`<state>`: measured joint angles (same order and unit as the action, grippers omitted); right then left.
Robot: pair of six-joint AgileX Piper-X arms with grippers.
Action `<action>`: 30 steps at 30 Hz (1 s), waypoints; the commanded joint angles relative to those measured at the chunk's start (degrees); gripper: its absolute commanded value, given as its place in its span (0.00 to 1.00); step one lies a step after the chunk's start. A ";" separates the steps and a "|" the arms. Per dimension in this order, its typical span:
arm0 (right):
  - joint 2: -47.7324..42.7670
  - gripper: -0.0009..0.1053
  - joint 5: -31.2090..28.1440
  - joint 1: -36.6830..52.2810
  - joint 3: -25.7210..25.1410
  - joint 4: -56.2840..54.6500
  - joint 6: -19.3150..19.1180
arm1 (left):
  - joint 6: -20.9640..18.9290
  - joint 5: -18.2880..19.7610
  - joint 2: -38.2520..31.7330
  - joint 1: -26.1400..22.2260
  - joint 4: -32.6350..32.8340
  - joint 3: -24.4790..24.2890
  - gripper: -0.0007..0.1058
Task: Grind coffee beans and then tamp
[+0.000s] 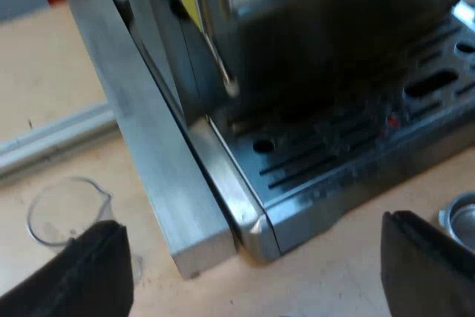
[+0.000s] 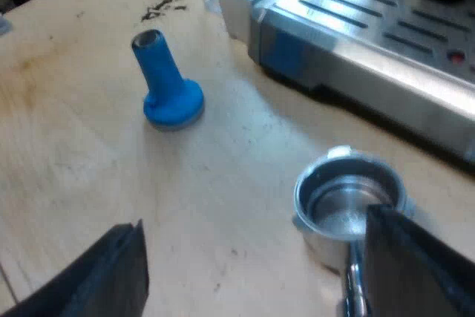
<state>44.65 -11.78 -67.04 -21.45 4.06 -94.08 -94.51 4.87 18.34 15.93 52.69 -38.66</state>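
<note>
Holder lies beside the spread right claw.

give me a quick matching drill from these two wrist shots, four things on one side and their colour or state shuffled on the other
Things:
1. tamper
2. measuring glass
3. metal holder
4. coffee specks

Colour or state:
a. dark, scattered on the table
b. clear, standing on the table
c. blue, upright on its wide end
d. shiny, bowl looks empty, lying loose by the espresso machine

Pairs: 1-c, 2-b, 3-d, 4-a
</note>
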 commanded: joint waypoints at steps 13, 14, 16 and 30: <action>-0.46 0.60 -7.30 1.65 -30.89 -42.10 -2.07 | -10.42 0.15 -3.76 0.01 -7.87 -5.32 0.67; -0.46 0.60 -7.05 2.12 -31.63 -42.71 -1.96 | -10.44 0.30 -3.34 0.01 -8.16 -5.71 0.67; -0.46 0.60 -5.67 4.40 -34.17 -47.90 -0.97 | -10.42 0.76 -1.60 0.01 -8.82 -7.15 0.67; -2.54 0.60 19.68 51.35 -37.94 -60.92 -2.76 | -10.76 1.33 16.28 -3.52 -7.08 -13.33 0.67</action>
<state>42.75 6.09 -18.97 -58.77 -56.54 -95.98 -104.62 6.19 34.70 12.81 45.57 -51.65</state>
